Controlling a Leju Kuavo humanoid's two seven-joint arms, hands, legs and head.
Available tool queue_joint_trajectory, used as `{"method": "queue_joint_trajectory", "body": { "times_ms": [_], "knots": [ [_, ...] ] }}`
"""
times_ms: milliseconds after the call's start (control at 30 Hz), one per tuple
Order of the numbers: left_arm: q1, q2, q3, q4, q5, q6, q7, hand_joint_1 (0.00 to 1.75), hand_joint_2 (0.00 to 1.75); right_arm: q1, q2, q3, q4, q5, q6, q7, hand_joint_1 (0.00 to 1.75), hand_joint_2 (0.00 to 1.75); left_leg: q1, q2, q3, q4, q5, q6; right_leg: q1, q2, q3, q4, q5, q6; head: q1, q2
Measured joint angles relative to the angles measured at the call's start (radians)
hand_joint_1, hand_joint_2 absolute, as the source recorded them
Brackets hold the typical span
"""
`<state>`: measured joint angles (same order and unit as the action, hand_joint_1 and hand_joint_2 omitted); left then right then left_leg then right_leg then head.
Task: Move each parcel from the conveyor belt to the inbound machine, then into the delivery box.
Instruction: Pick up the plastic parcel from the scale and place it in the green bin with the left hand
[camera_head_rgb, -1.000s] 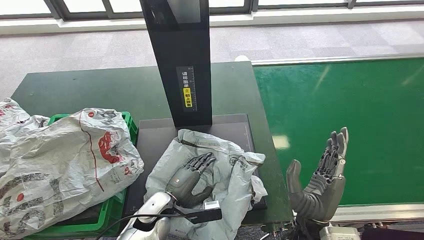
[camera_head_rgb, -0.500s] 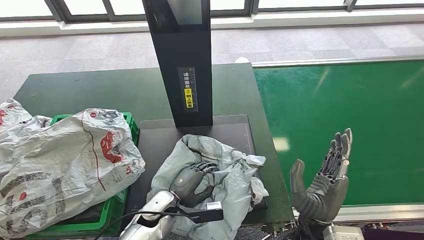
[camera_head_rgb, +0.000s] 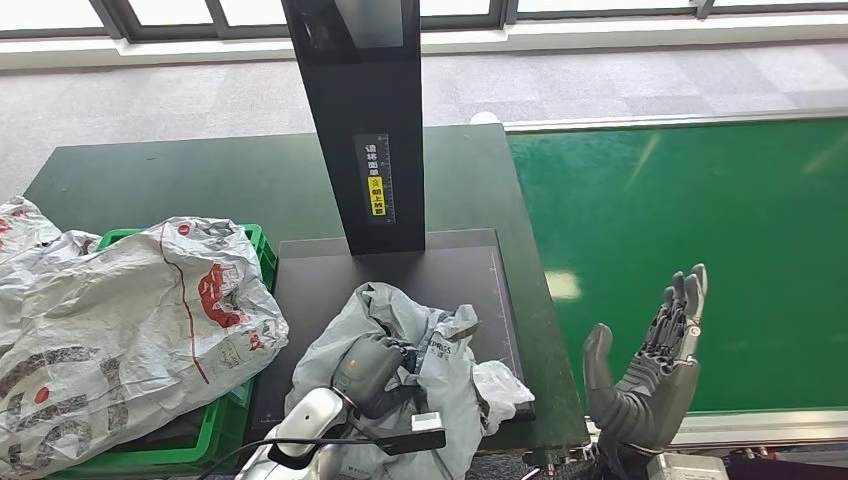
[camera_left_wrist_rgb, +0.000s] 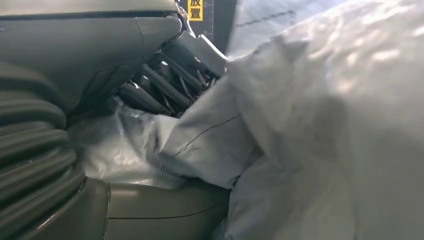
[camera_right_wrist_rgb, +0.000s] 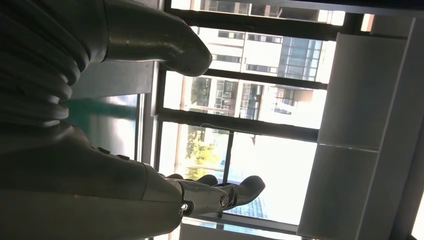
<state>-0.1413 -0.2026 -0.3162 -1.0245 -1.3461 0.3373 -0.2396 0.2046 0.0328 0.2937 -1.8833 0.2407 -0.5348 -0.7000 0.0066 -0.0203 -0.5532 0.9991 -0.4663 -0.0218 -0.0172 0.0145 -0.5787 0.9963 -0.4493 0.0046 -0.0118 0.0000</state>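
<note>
Two hands: left and right, told apart below.
Left hand (camera_head_rgb: 368, 366): fingers curled into the grey parcel (camera_head_rgb: 440, 350), gripping its crumpled film.
Parcel: bunched on the black scanner plate (camera_head_rgb: 320, 275), near its front edge, before the black column (camera_head_rgb: 365, 120).
Right hand (camera_head_rgb: 650, 370): raised, fingers spread, holding nothing, beside the green belt (camera_head_rgb: 700, 210).
Crate (camera_head_rgb: 215, 425): green, left of plate, heaped with white bags (camera_head_rgb: 120, 320).

Left robot hand (camera_head_rgb: 367, 365) now clenching parcel (camera_head_rgb: 440, 345)

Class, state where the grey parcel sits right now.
In the head view the grey parcel lies on the black scanner platform, gripped by the left hand, right of the green crate.
</note>
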Motion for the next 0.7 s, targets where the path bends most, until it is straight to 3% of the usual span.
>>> {"method": "queue_joint_trajectory", "body": {
  "times_ms": [367, 500, 567, 700],
  "knots": [
    [0.014, 0.005, 0.000, -0.031, 0.002, 0.017, -0.004, 1.75, 1.75, 0.005, 0.000, 0.000, 0.000, 0.000, -0.001, 0.000, 0.00, 1.75, 0.000, 0.000, 0.000, 0.000, 0.000, 0.000, 0.000, 0.000, 0.000, 0.000, 0.000, 0.000, 0.000, 0.000],
    [0.027, 0.005, 0.004, -0.082, 0.049, 0.165, -0.048, 1.75, 1.75, 0.011, 0.000, 0.000, 0.000, 0.002, -0.013, 0.000, 0.00, 1.75, 0.000, 0.000, -0.001, 0.000, 0.000, 0.000, 0.000, 0.000, -0.001, 0.000, 0.000, 0.000, 0.000, 0.000],
    [0.040, 0.003, 0.016, -0.140, 0.125, 0.267, -0.104, 1.75, 1.75, 0.017, 0.000, 0.000, -0.002, 0.001, -0.022, 0.000, 0.00, 1.75, 0.000, 0.000, -0.001, 0.000, 0.000, 0.000, 0.000, 0.000, -0.001, 0.000, 0.000, 0.000, 0.000, 0.000],
    [0.087, -0.040, 0.111, -0.313, 0.347, 0.359, -0.358, 1.75, 1.75, 0.021, 0.000, 0.000, -0.004, -0.020, -0.040, 0.000, 0.00, 1.75, 0.000, 0.001, -0.002, 0.000, 0.000, 0.000, 0.000, 0.001, -0.002, 0.000, 0.000, 0.000, 0.000, 0.000]
  ]
}}
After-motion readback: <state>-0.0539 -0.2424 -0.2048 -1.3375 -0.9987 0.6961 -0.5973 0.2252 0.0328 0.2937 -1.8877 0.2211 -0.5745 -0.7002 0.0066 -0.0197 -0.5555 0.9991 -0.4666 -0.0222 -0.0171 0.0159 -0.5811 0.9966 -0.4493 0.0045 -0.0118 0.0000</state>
